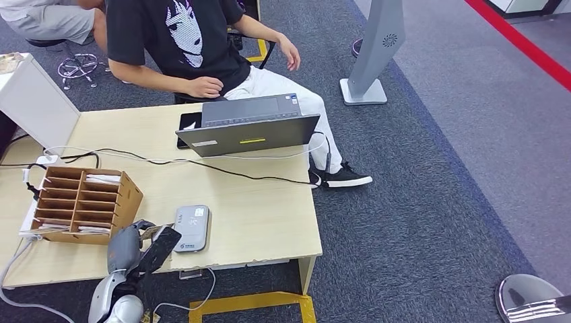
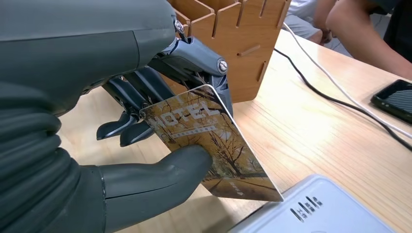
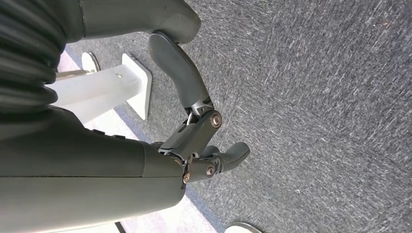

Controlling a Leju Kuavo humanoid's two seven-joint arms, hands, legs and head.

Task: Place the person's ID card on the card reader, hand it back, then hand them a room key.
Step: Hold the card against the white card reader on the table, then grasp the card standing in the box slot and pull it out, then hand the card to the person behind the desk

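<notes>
Look first at the wooden rack (image 1: 81,202) on the left of the table (image 1: 256,215): its slots are mostly bare wood, but you can see white cards or papers lying in the top right slot and along the bottom row. What they are is too small to read.

Your left hand (image 2: 160,141) holds the key card (image 2: 214,145) at the near edge of the table, between the rack and the card reader (image 1: 192,227). The thumb presses on the printed face from one side and the dark fingers (image 2: 131,109) back it from the other, so the card is clamped between them. The card shows an autumn-tree picture and the word HOTEL. It stands tilted on edge, its long axis slanting down toward the table, the lower corner just beside the grey reader's corner; whether it touches the wood you cannot tell.

Your right hand (image 3: 204,141) hangs over grey carpet, fingers loosely curled in, holding nothing.

Past the reader, black and white cables (image 1: 222,168) cross the table. Beyond them stand an open laptop (image 1: 249,128) and a dark phone (image 1: 188,124), with a seated person (image 1: 182,40) in a black shirt behind
</notes>
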